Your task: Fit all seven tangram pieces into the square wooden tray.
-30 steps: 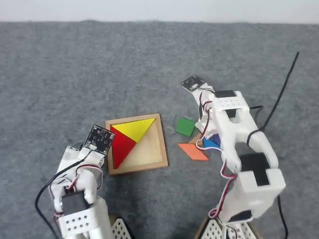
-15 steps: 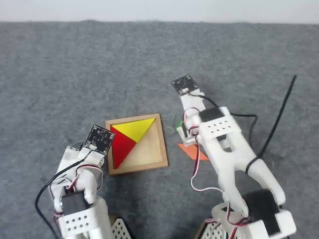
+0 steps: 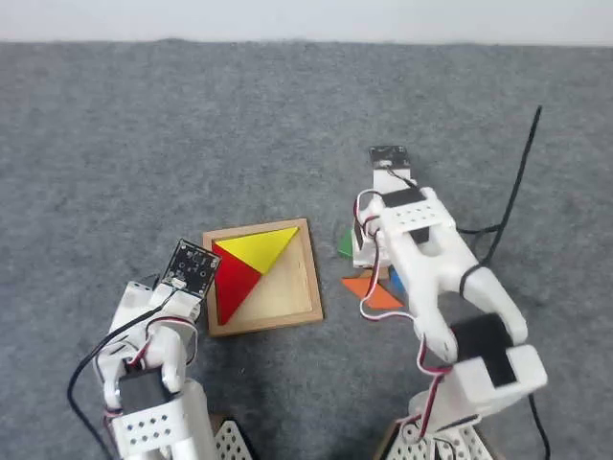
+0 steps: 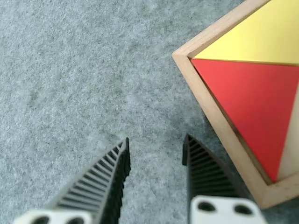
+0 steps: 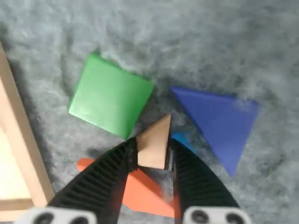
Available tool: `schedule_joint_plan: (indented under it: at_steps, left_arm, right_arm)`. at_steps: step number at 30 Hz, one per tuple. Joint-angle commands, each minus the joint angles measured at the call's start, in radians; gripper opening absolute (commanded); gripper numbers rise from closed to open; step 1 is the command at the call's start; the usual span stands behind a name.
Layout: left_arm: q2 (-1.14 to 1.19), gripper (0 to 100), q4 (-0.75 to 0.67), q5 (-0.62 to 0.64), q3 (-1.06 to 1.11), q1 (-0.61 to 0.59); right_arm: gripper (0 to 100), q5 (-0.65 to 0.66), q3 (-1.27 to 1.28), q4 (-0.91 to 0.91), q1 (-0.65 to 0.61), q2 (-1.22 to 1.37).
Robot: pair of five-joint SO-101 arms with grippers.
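Turned, right hand point(image 5: 151, 143) pinches tan triangle point(image 5: 155, 147), half-hiding light-blue piece point(image 5: 182, 138); left hand point(image 4: 156, 140) gapes open.

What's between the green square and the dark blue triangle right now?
Right wrist view: a tan triangle, held in the right gripper, sits between the green square and dark blue triangle.
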Motion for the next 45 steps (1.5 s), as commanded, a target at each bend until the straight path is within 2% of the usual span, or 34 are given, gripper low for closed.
schedule_joint_plan:
  at_steps: [1, 6, 12, 18, 27, 32, 37, 39, 43, 45]
  left_arm:
    - [-0.018, 18, 0.003, -0.009, -0.013, -0.008]
    - [-0.018, 18, 0.003, -0.009, -0.013, -0.008]
    - [-0.018, 18, 0.003, -0.009, -0.013, -0.008]
    - [-0.018, 18, 0.003, -0.009, -0.013, -0.008]
    - [-0.018, 18, 0.003, -0.009, -0.013, -0.008]
    - [-0.018, 18, 0.003, -0.009, -0.013, -0.008]
    - [-0.018, 18, 0.003, -0.009, -0.013, -0.008]
    - [-0.018, 18, 0.003, -0.009, -0.013, -0.008]
    - [-0.018, 18, 0.003, -0.009, -0.013, -0.008]
    - [-0.018, 18, 0.003, -0.009, -0.013, -0.008]
  right_arm:
    - [10.6, -0.02, -0.057, 0.039, 0.007, 0.024]
    - [10.6, -0.015, -0.092, 0.133, -0.061, 0.03]
    - [10.8, -0.018, -0.098, 0.142, -0.088, 0.082]
    - [23.5, -0.084, -0.176, 0.15, -0.087, 0.166]
    - [23.8, -0.094, -0.315, 0.206, -0.094, 0.28]
    - [23.7, -0.175, -0.348, 0.206, -0.116, 0.291]
    - [23.7, -0.184, -0.347, 0.206, -0.143, 0.302]
    - [21.4, -0.184, -0.345, 0.206, -0.14, 0.302]
    - [7.5, -0.181, -0.345, 0.223, -0.14, 0.302]
    - [8.0, -0.18, -0.345, 0.242, -0.14, 0.302]
